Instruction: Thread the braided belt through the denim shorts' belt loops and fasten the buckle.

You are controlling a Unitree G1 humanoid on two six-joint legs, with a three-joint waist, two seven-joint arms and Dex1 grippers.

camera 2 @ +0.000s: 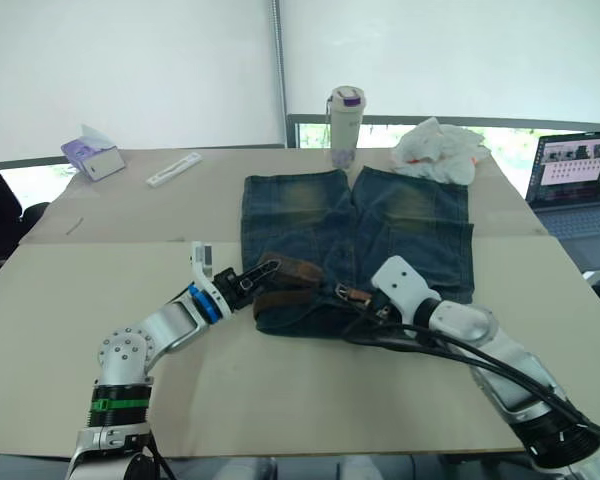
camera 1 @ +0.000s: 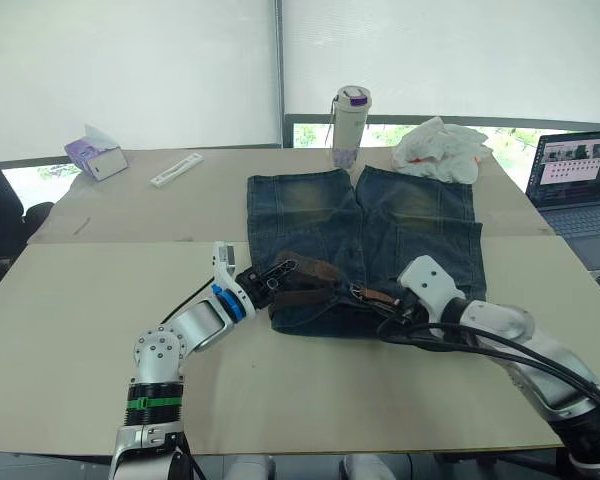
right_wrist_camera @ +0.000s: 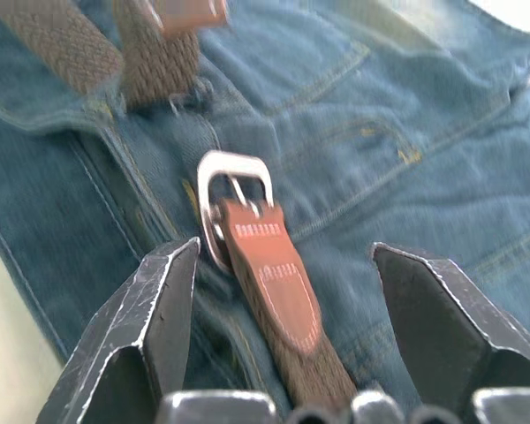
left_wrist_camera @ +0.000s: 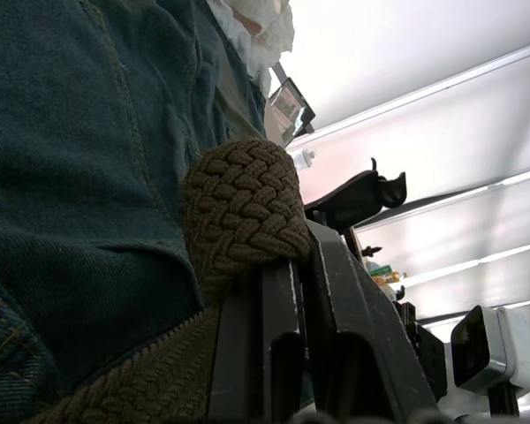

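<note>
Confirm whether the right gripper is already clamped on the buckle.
No: the right gripper stands open, its fingers apart on either side of the buckle, not touching it.

1. Bare tabletop (camera 1: 100, 330) lies open left of and in front of the denim shorts (camera 1: 420, 225).
2. Far edge is crowded: water bottle (camera 1: 350, 125) and white plastic bag (camera 1: 442, 148) stand just beyond the legs.
3. Tissue box (camera 1: 95, 155) and white strip (camera 1: 176, 169) occupy the far left.
4. Laptop (camera 1: 578, 185) blocks the right.
5. Black cables (camera 1: 500, 350) trail across the near right.
</note>
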